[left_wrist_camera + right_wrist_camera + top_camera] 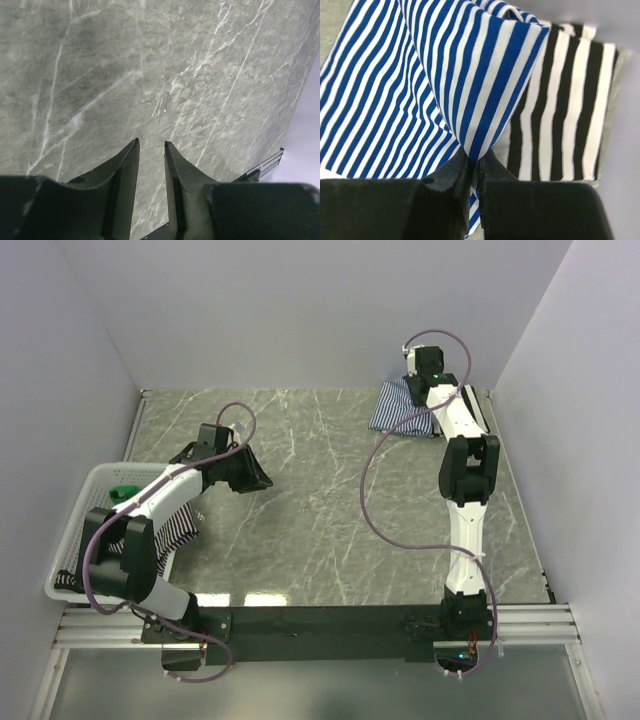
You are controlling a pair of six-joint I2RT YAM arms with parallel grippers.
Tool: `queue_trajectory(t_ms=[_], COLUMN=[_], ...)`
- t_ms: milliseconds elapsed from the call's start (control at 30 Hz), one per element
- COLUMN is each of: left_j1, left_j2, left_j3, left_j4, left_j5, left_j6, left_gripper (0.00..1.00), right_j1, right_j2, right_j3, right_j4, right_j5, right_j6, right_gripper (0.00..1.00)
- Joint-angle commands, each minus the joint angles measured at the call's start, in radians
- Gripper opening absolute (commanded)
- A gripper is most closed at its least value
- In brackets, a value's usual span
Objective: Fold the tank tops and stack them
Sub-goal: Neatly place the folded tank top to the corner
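Top view: blue striped top (395, 408) lies far right; left wrist: left gripper (151, 146) part-open, empty over the table (150, 60); right wrist: right gripper (476, 161) pinches its fold above the black-and-white top (565, 100), so lower it square, edges aligned, before release.

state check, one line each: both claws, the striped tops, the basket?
left claw: open, empty, over bare table.
right claw: shut on the blue-and-white tank top.
blue-and-white tank top: one fold pinched and lifted, rest lying flat.
black-and-white tank top: lying flat, not gripped.
thin-striped top: unfolded, draped over the basket's edge.
basket: upright at the table's left edge, clothes inside.
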Motion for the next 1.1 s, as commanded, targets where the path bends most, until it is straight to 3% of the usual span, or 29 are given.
queue_trajectory(t_ms=[0, 367, 1067], left_j1=[0.018, 0.034, 0.045], left_j2=[0.0, 0.02, 0.031], left_j3=[0.01, 0.012, 0.009], left_j4=[0.019, 0.019, 0.025], left_j5=[0.018, 0.035, 0.047], left_j6=[0.029, 0.03, 0.029], left_gripper=[0.33, 0.33, 0.33], right_j1=[-0.033, -0.07, -0.165], right_j2=[-0.019, -0.047, -0.12], right_j3=[0.076, 0.115, 0.056], right_j4=[0.056, 0.064, 0.122], right_j5=[-0.03, -0.004, -0.067], right_j6=[-0.069, -0.147, -0.094], right_gripper=[0.0, 0.0, 0.0])
